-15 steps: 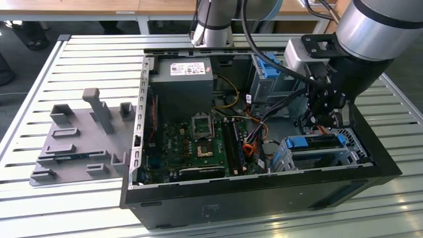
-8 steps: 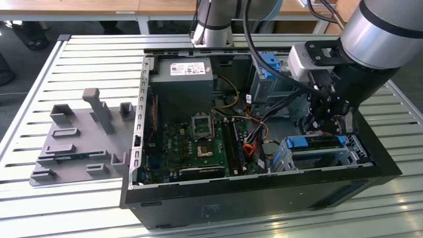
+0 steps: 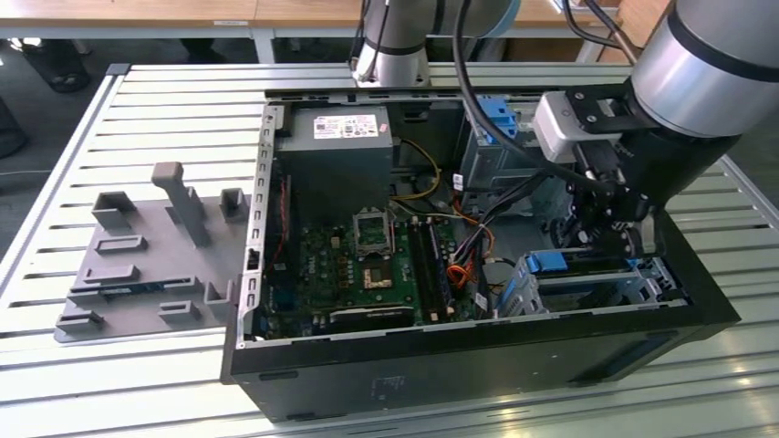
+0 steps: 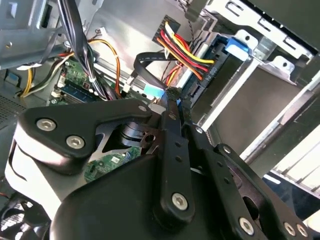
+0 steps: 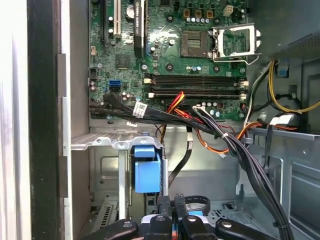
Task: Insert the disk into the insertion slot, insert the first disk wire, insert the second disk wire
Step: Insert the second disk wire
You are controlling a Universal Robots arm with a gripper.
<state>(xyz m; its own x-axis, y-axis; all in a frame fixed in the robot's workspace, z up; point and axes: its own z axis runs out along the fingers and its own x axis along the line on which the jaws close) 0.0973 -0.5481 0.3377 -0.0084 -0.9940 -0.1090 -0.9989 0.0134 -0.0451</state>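
You see one disk (image 3: 570,262) seated in one insertion slot (image 3: 605,290); your gripper (image 4: 172,97) pinches a wire connector (image 4: 154,92).

Insertion slot (image 3: 597,287) showing as light grey sheet metal, dull sheen; blue plastic tab (image 5: 147,170) looking smooth, slightly glossy; gripper (image 4: 172,97) links appearing as matt black with bright metal screws; arm (image 3: 700,64) casing shining as brushed silver metal; motherboard (image 5: 170,55) showing as green, semi-gloss; computer case (image 3: 487,365) outer shell looking matt black; table (image 3: 159,100) slats gleaming as pale metal; grey fixture plate (image 3: 146,265) looking matt plastic.
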